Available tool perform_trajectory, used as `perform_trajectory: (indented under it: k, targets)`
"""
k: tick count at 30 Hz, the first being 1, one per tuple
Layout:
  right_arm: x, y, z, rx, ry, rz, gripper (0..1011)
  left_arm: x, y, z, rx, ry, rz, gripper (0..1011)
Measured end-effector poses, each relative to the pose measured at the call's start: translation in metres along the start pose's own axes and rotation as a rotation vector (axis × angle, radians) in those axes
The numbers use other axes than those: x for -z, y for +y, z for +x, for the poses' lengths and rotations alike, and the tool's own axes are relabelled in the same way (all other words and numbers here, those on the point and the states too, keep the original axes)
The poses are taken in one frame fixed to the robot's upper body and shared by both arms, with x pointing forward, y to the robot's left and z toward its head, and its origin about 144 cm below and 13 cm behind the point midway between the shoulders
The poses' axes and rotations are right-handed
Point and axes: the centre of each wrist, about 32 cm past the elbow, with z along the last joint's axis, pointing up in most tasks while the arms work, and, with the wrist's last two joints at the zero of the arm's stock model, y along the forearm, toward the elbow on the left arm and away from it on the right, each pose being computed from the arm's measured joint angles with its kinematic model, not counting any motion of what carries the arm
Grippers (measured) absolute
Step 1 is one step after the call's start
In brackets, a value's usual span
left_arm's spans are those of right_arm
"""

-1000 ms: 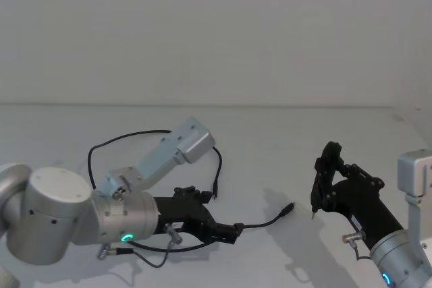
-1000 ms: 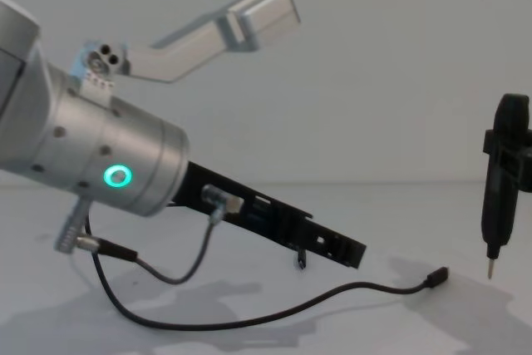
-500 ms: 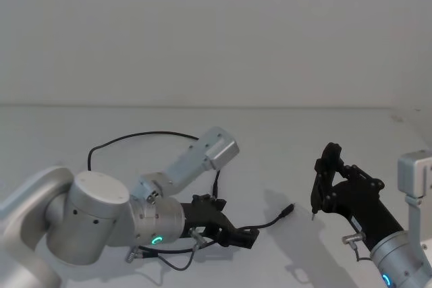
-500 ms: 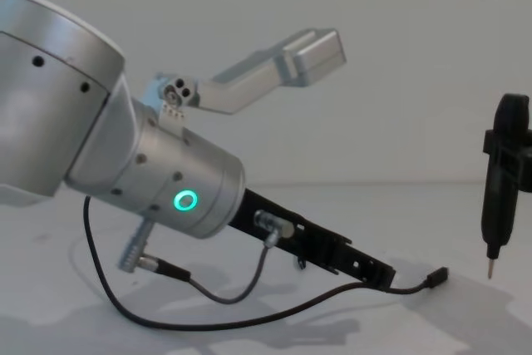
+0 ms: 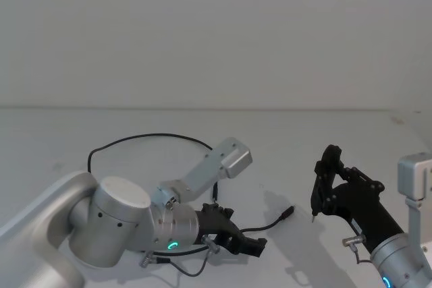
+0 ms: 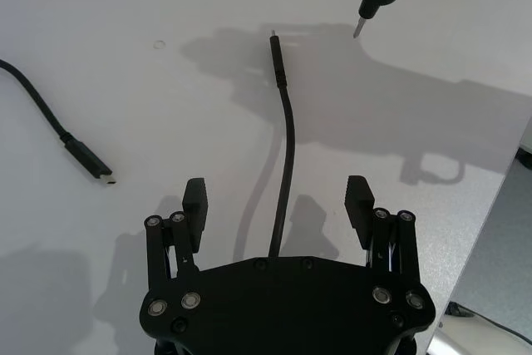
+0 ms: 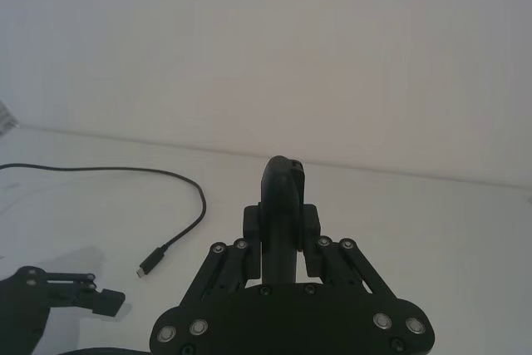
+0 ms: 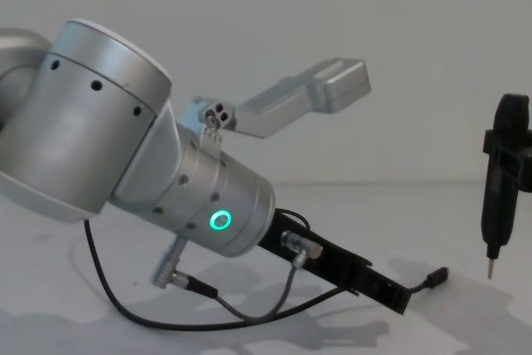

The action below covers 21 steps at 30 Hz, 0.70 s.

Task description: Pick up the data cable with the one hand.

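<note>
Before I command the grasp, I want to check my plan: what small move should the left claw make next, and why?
Probably shut the left claw now. Its fingers stand open on both sides of the cable, low over the table, so closing should catch it. The right claw hangs aside.

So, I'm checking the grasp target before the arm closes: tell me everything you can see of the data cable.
The data cable is a thin black flexible cord, rubbery-looking, lying slack on the white table. It sweeps in an arc behind the left arm. Each end carries a small black plug: one ahead of the left gripper, the other off to its side. The stretch behind the first plug runs between the gripper's open fingers, which stand clear of it.
</note>
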Motion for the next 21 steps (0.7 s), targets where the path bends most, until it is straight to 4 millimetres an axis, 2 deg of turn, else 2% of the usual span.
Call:
perform_trajectory:
  k: [6,11,21]
  targets:
    - [0.0,0.0,0.0,0.0,0.0,0.0,279,-0.001,-0.006,-0.001,0.002,0.002,0.011,1001]
    - [0.0,0.0,0.0,0.0,0.0,0.0,279,-0.002,-0.009,-0.002,0.004,0.003,0.017,929]
    - [0.0,0.0,0.0,0.0,0.0,0.0,279,-0.003,-0.013,-0.003,0.007,0.004,0.024,657]
